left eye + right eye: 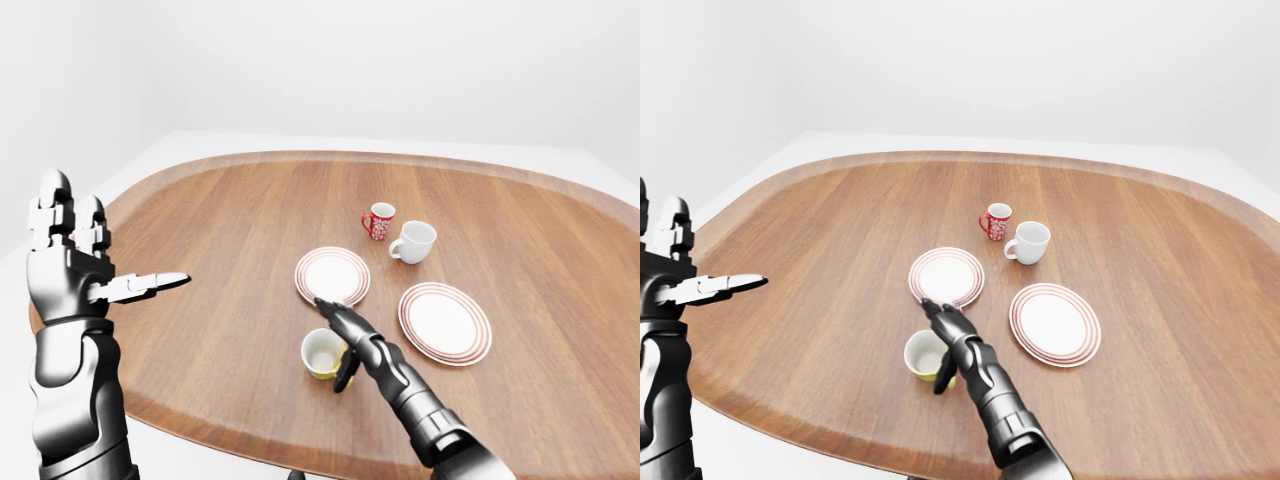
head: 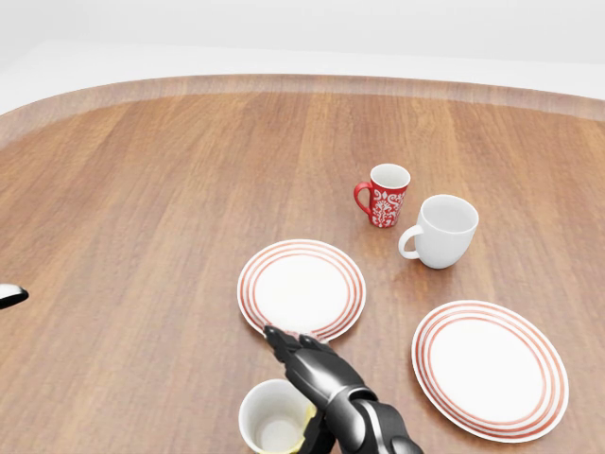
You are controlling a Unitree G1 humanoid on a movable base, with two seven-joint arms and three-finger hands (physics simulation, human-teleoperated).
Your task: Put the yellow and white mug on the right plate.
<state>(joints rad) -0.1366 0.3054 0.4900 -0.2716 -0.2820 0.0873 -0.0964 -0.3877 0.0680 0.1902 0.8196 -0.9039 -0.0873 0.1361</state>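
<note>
Where the left-eye view begins at its left edge, the left robot hand [image 1: 75,262] stands raised over the counter [image 1: 220,230] rim with fingers spread and nothing in it; the head view catches only a sliver of it. Further right, near the bottom of that view, the yellow and white mug [image 1: 324,354] sits upright on the wood, cut off by the head view's lower edge. The right robot hand [image 1: 345,335] lies against the mug's right side, one finger pointing toward the left plate [image 1: 332,275], another hanging down beside the mug; whether it grips the mug I cannot tell. To the right lie the bare right plate [image 1: 445,322], and above it a red mug [image 1: 379,221] and a white mug [image 1: 414,241].
</note>
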